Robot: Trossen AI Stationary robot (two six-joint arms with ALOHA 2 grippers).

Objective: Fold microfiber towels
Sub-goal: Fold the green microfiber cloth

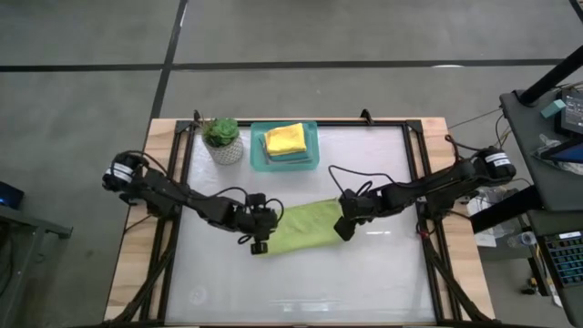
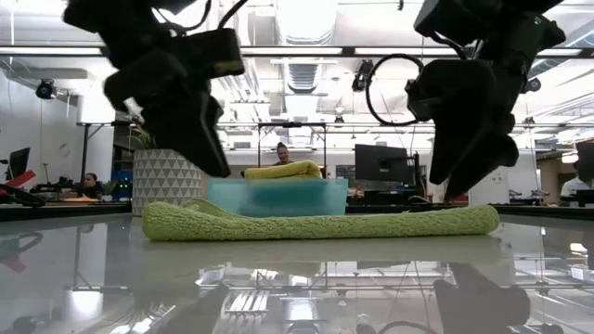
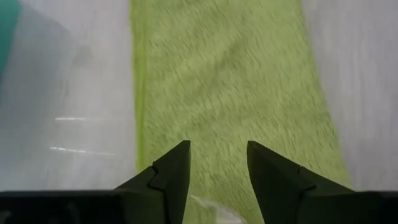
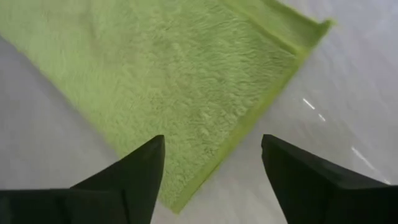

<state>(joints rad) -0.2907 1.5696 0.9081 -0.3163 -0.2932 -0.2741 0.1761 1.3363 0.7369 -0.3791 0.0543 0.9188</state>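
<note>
A lime green microfiber towel (image 1: 305, 226) lies folded in a long strip flat on the table's middle, and the low view shows it as a low roll (image 2: 316, 223). My left gripper (image 1: 258, 239) hovers open just above the strip's left end (image 3: 224, 81), nothing between its fingers. My right gripper (image 1: 346, 228) stands open over the right end, above a corner where a lower layer (image 4: 305, 31) peeks out. In the low view both grippers (image 2: 215, 162) (image 2: 464, 181) hang clear of the cloth. A yellow towel (image 1: 284, 138) tops a stack in the teal tray (image 1: 257, 146).
The teal tray stands at the far edge, behind the green towel (image 2: 278, 197). A potted plant in a white pot (image 1: 223, 141) stands left of it. Bare glossy tabletop (image 1: 301, 282) stretches toward the near edge. A person sits in the room beyond (image 2: 281, 153).
</note>
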